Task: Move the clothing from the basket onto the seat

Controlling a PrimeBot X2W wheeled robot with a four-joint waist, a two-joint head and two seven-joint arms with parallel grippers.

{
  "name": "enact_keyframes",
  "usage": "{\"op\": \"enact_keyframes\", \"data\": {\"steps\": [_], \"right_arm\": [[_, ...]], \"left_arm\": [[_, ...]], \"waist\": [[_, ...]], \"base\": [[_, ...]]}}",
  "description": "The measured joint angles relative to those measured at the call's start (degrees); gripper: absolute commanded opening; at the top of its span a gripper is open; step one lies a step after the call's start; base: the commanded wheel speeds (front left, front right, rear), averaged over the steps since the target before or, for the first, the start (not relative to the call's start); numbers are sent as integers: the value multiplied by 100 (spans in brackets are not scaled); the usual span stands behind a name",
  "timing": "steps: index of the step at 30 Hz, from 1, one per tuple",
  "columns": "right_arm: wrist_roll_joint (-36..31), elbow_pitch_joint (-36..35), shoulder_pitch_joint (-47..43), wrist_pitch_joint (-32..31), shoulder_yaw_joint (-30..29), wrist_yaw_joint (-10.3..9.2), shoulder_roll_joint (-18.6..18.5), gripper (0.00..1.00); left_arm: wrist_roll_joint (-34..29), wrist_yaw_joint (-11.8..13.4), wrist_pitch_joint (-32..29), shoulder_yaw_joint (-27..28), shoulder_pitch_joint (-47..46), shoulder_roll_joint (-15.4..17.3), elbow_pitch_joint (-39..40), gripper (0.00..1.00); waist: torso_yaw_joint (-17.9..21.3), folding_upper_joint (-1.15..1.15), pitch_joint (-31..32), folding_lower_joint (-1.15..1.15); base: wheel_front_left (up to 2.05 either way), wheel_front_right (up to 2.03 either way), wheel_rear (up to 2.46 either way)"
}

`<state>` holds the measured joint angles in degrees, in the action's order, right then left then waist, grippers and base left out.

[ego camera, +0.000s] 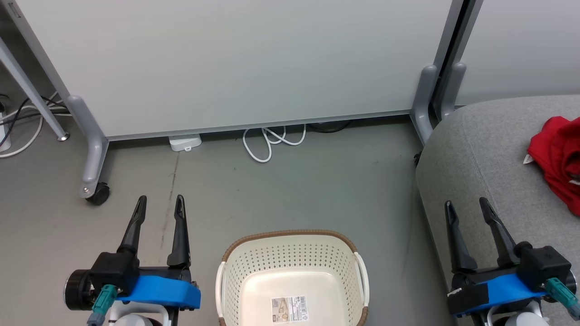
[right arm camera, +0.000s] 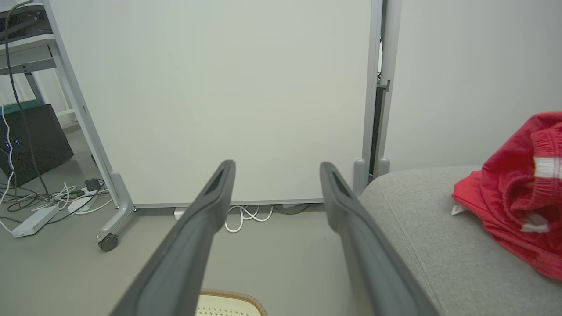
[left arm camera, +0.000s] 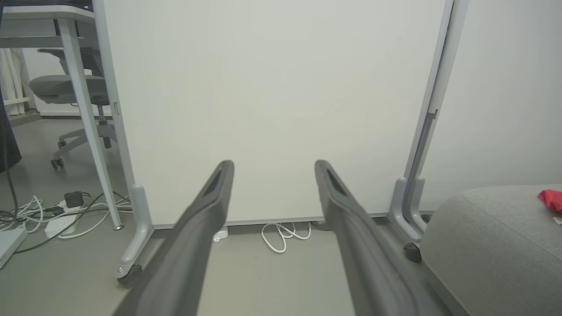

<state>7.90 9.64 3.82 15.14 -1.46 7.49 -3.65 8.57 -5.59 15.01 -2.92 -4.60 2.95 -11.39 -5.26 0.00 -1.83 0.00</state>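
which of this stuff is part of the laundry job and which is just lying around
Job:
clothing
basket
seat

Lying about:
white cable
partition
office chair

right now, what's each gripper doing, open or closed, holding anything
Left gripper: jaws open, holding nothing.
Right gripper: jaws open, holding nothing.
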Motion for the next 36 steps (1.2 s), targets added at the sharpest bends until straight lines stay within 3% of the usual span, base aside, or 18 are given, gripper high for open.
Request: {"op": "enact_keyframes", "data": {"steps": [14,15,21,36], "right_arm": [[29,132,-21,0,-27,0,27,100],[30,152,-23,0,-23,0,29,0],[46,466,-120,-27,-21,0,44,0],[1644,499,-131,-447,-105,0,49,0]], "left_arm": [[-1,23,0,-38,10,-2,-86,100],[0,23,-3,-40,14,-2,-101,0],[25,23,-38,-37,283,-8,-401,0],[1617,-2,-453,125,300,-11,-426,0]], "waist": [[-91,0,16,0],[-94,0,15,0],[-93,0,17,0],[-17,0,34,0]], "base": [[0,0,0],[0,0,0],[0,0,0],[0,0,0]]}}
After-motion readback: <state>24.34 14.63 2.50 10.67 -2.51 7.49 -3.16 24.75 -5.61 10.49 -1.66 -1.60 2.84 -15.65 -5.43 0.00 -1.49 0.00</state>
